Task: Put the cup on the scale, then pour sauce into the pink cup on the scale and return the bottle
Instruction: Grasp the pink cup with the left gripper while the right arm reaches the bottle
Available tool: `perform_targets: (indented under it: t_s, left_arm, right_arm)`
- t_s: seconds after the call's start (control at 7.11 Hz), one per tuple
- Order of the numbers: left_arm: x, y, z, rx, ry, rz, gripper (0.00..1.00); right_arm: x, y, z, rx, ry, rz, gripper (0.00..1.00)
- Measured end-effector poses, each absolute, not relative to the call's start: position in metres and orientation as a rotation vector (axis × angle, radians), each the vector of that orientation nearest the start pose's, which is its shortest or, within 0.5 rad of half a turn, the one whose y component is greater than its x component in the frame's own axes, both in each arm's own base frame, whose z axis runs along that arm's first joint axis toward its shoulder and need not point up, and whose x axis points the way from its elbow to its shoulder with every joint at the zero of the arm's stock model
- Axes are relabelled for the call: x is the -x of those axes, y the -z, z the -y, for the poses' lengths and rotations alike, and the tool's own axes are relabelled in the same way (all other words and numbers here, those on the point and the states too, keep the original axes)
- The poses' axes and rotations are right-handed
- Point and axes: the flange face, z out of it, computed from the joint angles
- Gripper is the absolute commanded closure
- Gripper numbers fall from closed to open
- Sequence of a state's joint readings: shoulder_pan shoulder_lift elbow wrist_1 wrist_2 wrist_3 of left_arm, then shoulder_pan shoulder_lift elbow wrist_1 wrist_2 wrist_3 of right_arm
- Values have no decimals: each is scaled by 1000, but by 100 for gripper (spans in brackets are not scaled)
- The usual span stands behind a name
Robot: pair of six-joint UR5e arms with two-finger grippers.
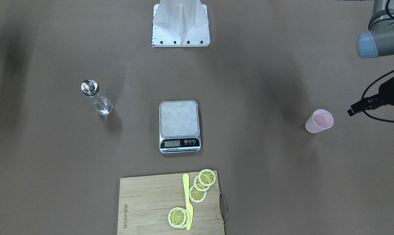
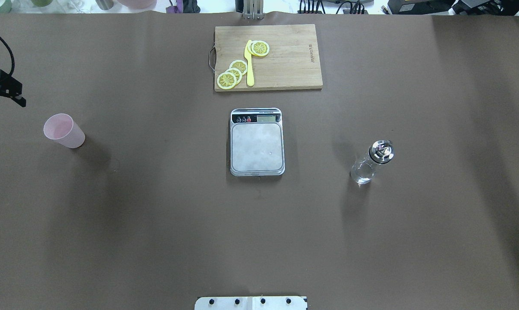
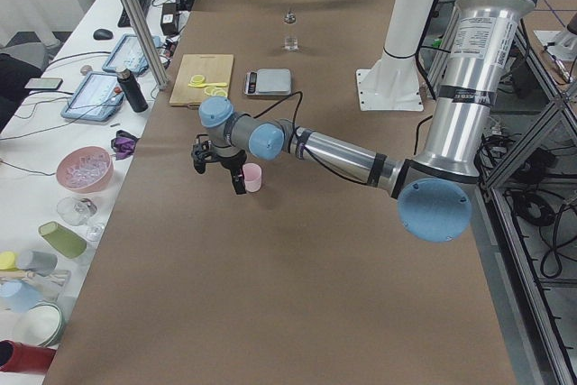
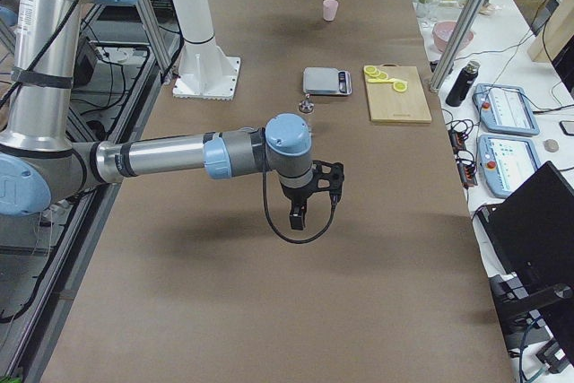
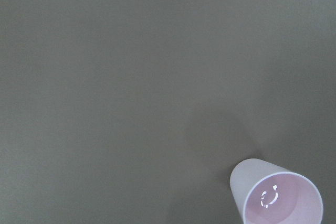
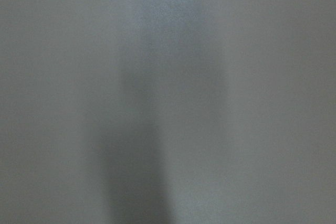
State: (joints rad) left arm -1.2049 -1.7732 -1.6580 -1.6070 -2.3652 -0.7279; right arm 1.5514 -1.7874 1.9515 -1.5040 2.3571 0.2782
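- The cup [image 2: 63, 130] stands upright on the table [image 2: 156, 215], far to the robot's left and well apart from the scale [image 2: 257, 142]; nothing is gripping it.
- The scale sits mid-table, display side away from the robot. The bottle [image 2: 369, 163] stands upright well to its right, with the sauce [image 1: 102, 106] barely readable low in the glass.
- The left gripper [image 3: 219, 178] hangs just beside the cup without touching it. The left-side view shows its fingers spread; the overhead and front views cut it off at the frame edge.
- The left wrist view catches the cup's mouth and outer side, in its lower right corner and partly cropped.
- The right gripper [image 4: 316, 208] appears only in the right-side view, over bare table and well away from the bottle. Its fingers stand wide open. Its wrist view gives only blurred table.
- Beyond the scale lies the cutting board [image 2: 289, 60] with lemon slices [image 2: 231, 75] and a yellow knife [image 2: 248, 64].
- There is bare table between cup and scale.
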Motion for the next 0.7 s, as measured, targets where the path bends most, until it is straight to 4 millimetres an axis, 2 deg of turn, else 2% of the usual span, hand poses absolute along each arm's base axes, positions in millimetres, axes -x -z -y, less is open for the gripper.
perform_targets:
  t_s: [0.28,0.7]
  left_arm:
    - [-175,-489,568,160,205,-834,2]
    - [-192,-492,569,166,177,-832,3]
  right_arm:
    - [-54,-539,418,-123,-161,817,0]
    - [-53,-524,409,-138,-161,836,0]
